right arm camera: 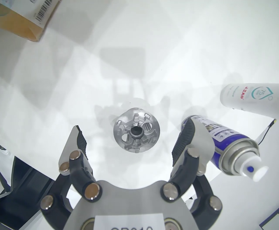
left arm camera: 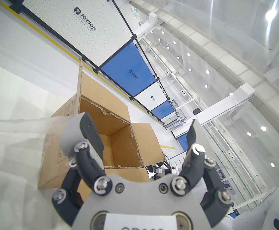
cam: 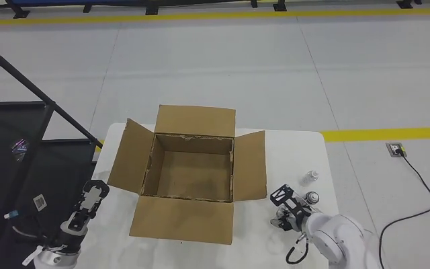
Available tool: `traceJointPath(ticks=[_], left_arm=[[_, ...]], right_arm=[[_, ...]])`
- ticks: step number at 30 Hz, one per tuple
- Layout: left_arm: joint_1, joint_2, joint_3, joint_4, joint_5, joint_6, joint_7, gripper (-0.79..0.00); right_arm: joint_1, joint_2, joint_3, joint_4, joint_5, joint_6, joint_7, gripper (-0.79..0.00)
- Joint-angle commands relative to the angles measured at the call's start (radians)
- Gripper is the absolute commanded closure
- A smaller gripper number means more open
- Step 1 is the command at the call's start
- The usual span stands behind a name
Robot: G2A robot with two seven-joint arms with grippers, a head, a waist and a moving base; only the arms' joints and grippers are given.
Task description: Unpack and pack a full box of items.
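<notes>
A cardboard box (cam: 190, 176) stands open on the white table (cam: 295, 148), all flaps folded out and nothing visible inside. Right of it, my right gripper (cam: 285, 204) hangs open above a round metal part (right arm camera: 136, 133), which lies on the table between the fingers (right arm camera: 185, 139) without touching them. A blue spray can (right arm camera: 226, 148) stands just beside one finger, and a white bottle (right arm camera: 250, 99) stands a little farther off. My left gripper (cam: 94, 191) is open and holds nothing, raised at the table's left edge, facing the box (left arm camera: 109, 122).
In the top view the spray can (cam: 312, 197) and the white bottle (cam: 310, 177) stand near the table's right edge. A black frame and netting (cam: 27, 155) flank the table's left side. A corner of the box (right arm camera: 24, 19) lies beyond the metal part.
</notes>
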Motion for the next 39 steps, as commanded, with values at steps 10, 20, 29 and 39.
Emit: traceJointPath(ticks=[10, 20, 29, 39], left_arm=[[0.000, 0.000, 0.000, 0.000, 0.000, 0.000, 0.000, -0.785], [0.000, 0.000, 0.000, 0.000, 0.000, 0.000, 0.000, -0.785], [0.002, -0.001, -0.007, 0.000, -0.005, 0.005, 0.015, -0.785], [0.075, -0.005, -0.097, 0.036, -0.079, -0.033, 0.082, -0.785]], right_arm=[[0.049, 0.004, -0.023, 0.087, 0.017, 0.007, 0.019, 0.000], [0.015, 0.020, 0.058, -0.102, 0.114, -0.006, 0.028, 0.000], [0.114, 0.014, 0.075, -0.454, 0.119, 0.297, 0.045, 0.000], [0.501, -0.052, -0.391, -0.239, 0.052, 0.494, 0.086, 0.000]])
